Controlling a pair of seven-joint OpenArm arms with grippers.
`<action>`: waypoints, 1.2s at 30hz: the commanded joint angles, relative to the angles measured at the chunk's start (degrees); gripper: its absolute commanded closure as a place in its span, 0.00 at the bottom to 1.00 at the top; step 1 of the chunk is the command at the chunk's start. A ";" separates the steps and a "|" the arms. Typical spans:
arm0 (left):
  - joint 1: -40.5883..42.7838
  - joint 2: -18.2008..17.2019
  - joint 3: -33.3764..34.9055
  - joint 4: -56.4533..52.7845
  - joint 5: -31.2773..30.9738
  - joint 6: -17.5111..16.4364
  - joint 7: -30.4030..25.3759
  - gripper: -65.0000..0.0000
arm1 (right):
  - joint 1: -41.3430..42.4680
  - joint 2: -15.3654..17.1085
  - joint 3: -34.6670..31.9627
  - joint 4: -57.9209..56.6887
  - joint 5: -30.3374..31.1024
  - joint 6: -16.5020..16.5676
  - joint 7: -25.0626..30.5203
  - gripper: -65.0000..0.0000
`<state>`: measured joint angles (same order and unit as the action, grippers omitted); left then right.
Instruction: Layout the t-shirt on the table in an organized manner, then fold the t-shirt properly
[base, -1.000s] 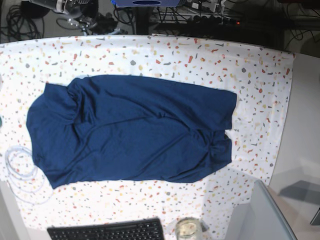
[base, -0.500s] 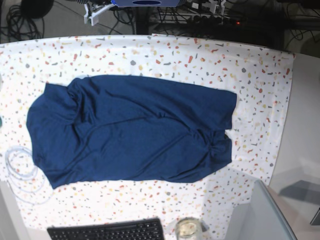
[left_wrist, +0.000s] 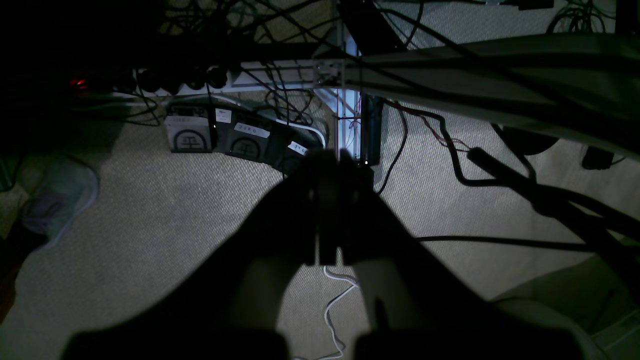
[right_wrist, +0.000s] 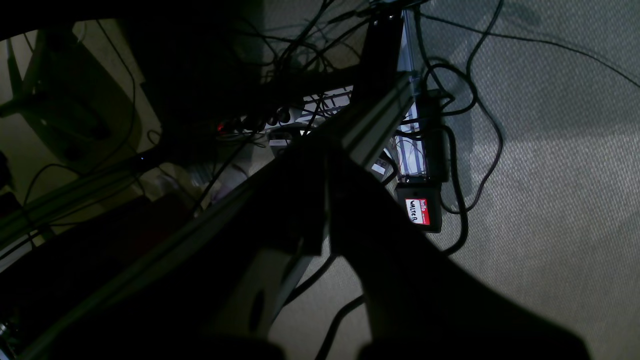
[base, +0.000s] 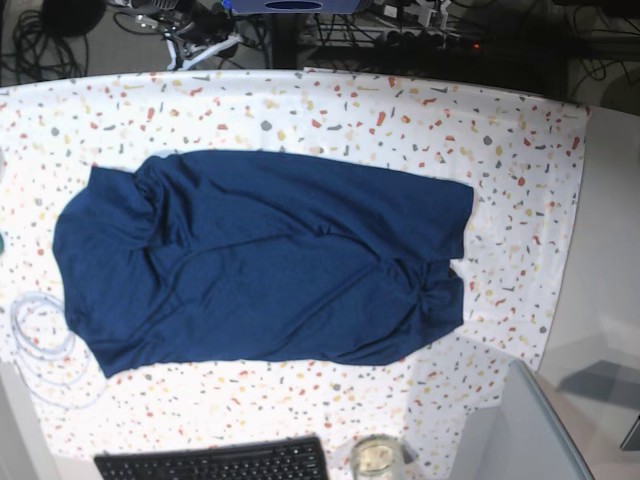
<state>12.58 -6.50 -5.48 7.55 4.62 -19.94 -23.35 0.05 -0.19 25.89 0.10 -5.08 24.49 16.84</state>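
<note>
1. Keyboard (base: 215, 462) and jar (base: 376, 458) sit at the table's (base: 520, 140) near edge.
2. T-shirt (base: 260, 260) lies mid-table, spread but bunched at one end.
3. Left gripper (left_wrist: 327, 210) and right gripper (right_wrist: 325, 200) hang beyond the far edge, both closed, empty.
4. Judgement: layout unfinished; next, flatten bunching, then fold.

We see the base view bright and evenly lit from above, sharp, with the desk (base: 500, 150) edges bowed by lens distortion. Both wrist views are dim and underexposed: dark silhouettes up close, a patch of lit carpet (left_wrist: 165, 200), mild grain.
</note>
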 joint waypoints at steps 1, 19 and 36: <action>0.56 -0.22 0.07 0.14 -0.01 -0.50 -0.51 1.00 | -0.01 -0.03 -0.09 -0.10 0.03 0.70 0.35 0.98; 0.21 -0.13 0.24 0.32 -0.01 -0.50 -0.60 1.00 | -0.36 -0.03 -0.09 -0.10 0.03 0.70 0.35 0.98; -1.72 0.48 0.33 0.32 0.43 -0.50 -0.60 1.00 | -0.36 -0.03 -0.09 -0.10 0.03 0.70 0.35 0.98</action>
<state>10.50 -5.82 -5.15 7.86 4.73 -19.97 -23.35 -0.36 -0.19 25.89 0.10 -5.08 24.49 16.75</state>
